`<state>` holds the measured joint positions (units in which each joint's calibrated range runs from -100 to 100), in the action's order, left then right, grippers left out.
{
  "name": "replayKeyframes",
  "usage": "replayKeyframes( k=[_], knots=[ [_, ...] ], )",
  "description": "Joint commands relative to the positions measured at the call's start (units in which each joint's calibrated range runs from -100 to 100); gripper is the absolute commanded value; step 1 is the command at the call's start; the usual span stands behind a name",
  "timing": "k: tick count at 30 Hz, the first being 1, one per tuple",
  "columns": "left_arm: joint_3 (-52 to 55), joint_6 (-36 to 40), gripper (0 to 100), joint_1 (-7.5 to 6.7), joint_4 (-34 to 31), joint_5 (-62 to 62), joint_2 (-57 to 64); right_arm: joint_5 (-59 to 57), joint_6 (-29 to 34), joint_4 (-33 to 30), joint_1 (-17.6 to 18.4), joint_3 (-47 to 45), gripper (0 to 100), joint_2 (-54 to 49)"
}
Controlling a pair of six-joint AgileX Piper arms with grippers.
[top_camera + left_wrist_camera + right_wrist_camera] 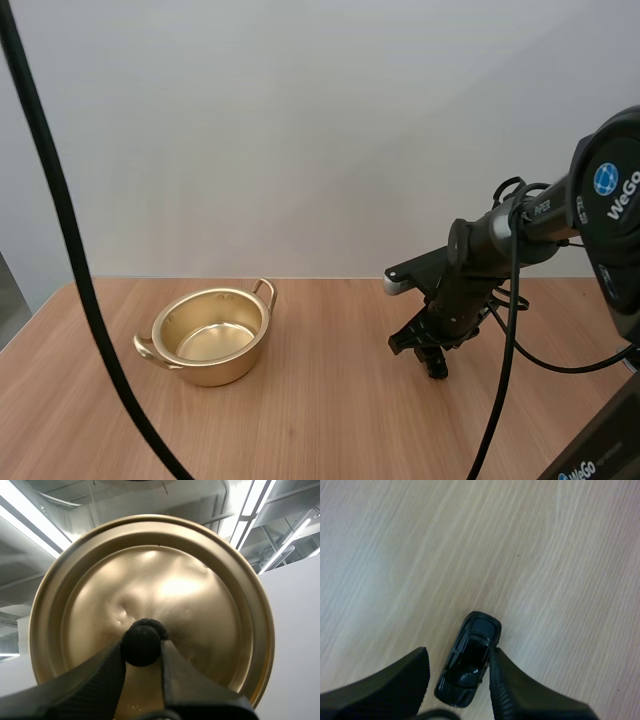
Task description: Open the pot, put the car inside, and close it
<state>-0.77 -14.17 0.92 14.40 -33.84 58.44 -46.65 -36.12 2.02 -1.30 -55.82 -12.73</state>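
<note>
R gripper [458,656] spread, straddling the black toy car [468,660] on the table [545,555]; one finger [502,685] touches its side, other w/ a gap. Centre first, then close evenly so it won't skid. L gripper [141,650] clamped on lid [200,590] knob [141,641]; open pot [212,368] well apart.

Light wood-grain table [330,420] spans view; plain pale wall [300,130] behind its far edge.
</note>
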Motion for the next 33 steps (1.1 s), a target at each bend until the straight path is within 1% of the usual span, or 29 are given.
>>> replayKeyframes(
  k=[1,10,11,12,13,14,17,18,22,27,30,33],
  knots=[
    [-0.07,-0.09,0,-0.02,-0.23,-0.11,-0.06,0.95,0.01,-0.07,0.04,0.02,66,0.35],
    [-0.07,-0.58,0,-0.02,-0.46,-0.46,-0.06,2.13,-0.69,-0.18,0.04,0.02,66,6.26],
    [-0.07,-1.05,0,-0.02,-0.46,-0.67,-0.06,2.09,-0.78,-0.18,0.04,0.02,66,6.41],
    [-0.07,-1.27,0,-0.02,-0.46,-1.09,-0.06,2.5,-0.78,-0.18,0.04,0.02,63,6.55],
    [-0.07,-1.27,0,-0.02,-0.46,-1.22,-0.06,2.49,-0.78,-0.18,0.04,0.02,57,6.55],
    [-0.07,-1.27,0,-0.02,-0.46,-1.31,-0.06,2.7,-0.78,-0.18,0.04,0.02,49,6.55],
    [-0.07,-1.27,0,-0.02,-0.46,-1.31,-0.06,2.89,-0.78,-0.56,0.04,0.02,7,6.55],
    [-0.07,-1.27,0,-0.02,-0.46,-1.31,-0.06,2.94,-0.78,-0.79,0.04,0.02,0,6.55],
    [-0.07,-1.27,0,-0.02,-0.46,-1.31,-0.06,3.73,-0.78,-2.02,0.04,0.27,0,5.56],
    [-0.07,-1.27,0,-0.02,-0.09,-0.91,-0.06,3.54,-1.43,-0.01,0.04,2.42,0,-1.24],
    [-0.07,-1.27,0,-0.02,-0.09,-0.74,-0.06,3.54,-6.1,4.08,0.11,4.69,0,-7.32],
    [-0.07,-1.27,0,-0.02,-0.09,-0.74,-0.06,0.26,-13.07,11.59,0.96,7.99,0,-12.47]
  ],
)
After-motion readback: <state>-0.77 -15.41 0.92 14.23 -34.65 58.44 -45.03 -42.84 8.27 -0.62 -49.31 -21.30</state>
